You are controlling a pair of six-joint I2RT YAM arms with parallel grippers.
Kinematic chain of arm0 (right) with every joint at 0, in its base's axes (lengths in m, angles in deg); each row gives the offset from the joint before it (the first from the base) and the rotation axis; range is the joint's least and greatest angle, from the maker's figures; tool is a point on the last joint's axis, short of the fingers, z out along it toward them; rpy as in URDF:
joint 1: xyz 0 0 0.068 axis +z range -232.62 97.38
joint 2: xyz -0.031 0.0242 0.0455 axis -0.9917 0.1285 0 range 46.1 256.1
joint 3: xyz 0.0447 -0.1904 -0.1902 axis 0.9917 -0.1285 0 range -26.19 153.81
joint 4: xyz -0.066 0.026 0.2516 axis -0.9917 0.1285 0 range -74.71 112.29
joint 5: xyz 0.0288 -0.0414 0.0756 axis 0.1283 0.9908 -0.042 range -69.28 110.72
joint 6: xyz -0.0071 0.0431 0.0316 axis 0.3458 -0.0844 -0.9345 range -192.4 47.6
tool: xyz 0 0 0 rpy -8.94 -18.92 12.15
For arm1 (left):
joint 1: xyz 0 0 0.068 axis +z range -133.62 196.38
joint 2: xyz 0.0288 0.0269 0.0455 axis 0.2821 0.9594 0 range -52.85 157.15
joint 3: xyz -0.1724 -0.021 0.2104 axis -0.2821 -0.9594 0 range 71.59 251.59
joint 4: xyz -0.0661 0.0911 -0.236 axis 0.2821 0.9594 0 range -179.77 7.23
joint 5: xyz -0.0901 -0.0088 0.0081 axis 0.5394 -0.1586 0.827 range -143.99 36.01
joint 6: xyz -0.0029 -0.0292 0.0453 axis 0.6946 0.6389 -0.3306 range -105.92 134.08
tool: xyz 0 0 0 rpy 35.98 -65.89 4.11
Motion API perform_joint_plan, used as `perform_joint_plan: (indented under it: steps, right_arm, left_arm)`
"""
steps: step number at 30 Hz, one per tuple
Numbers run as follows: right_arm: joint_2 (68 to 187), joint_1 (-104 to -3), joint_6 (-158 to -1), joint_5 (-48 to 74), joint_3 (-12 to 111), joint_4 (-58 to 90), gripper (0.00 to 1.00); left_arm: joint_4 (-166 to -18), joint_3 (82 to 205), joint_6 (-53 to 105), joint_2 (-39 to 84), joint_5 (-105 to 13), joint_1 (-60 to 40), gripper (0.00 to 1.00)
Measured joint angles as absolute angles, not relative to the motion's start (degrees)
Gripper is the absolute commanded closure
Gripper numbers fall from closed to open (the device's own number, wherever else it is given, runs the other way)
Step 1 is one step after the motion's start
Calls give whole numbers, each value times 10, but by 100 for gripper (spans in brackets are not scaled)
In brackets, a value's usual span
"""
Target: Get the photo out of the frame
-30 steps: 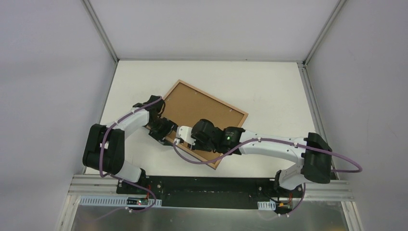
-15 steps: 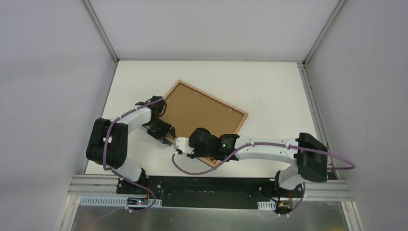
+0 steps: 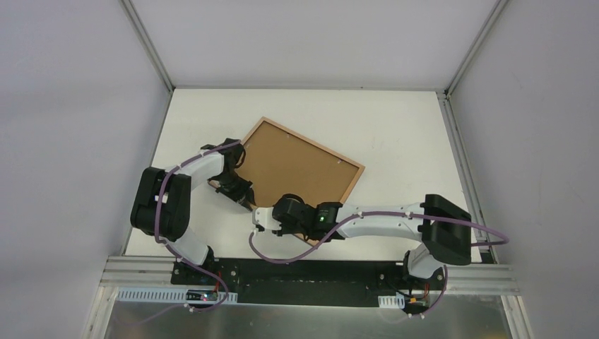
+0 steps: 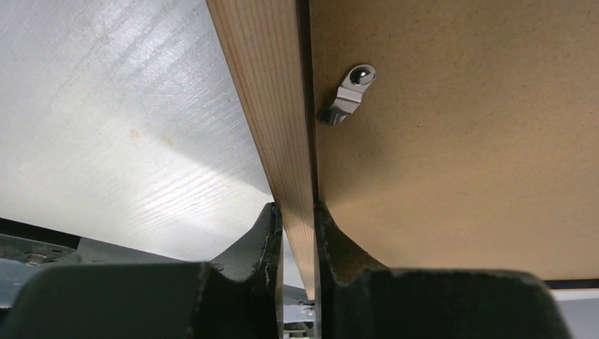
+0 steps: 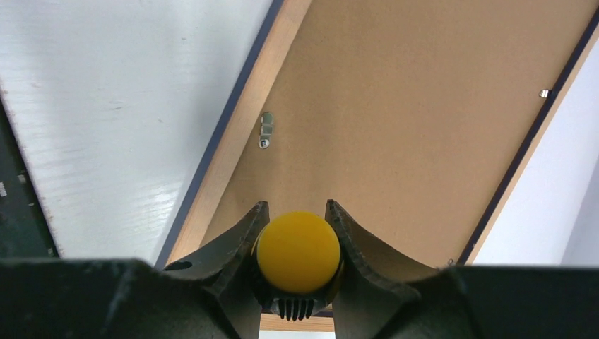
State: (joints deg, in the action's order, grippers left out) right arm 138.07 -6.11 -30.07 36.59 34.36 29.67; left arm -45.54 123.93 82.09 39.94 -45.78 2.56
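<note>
Wood-edged and face down, the frame (image 3: 314, 143) lies askew on the table (image 3: 395, 127). We have just clamped our left fingers (image 4: 265, 236) on its left rail. Our right fingers (image 5: 236, 244), gripping a yellow ball (image 5: 297, 251), have moved lower by its near corner.

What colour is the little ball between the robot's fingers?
Yellow. The ball shows best in the right wrist view, held between the dark fingers.
</note>
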Motion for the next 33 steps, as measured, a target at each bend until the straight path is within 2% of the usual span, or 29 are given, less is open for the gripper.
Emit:
perform_joint_plan:
  steps: [23,33]
  right_arm:
    - [1417,-74,-294,415,286,126,100]
    - [1424,-110,-279,441,269,80,100]
  left_arm:
    - [-455,1240,785,402,-457,26,100]
    - [-442,1255,775,418,-455,26,100]
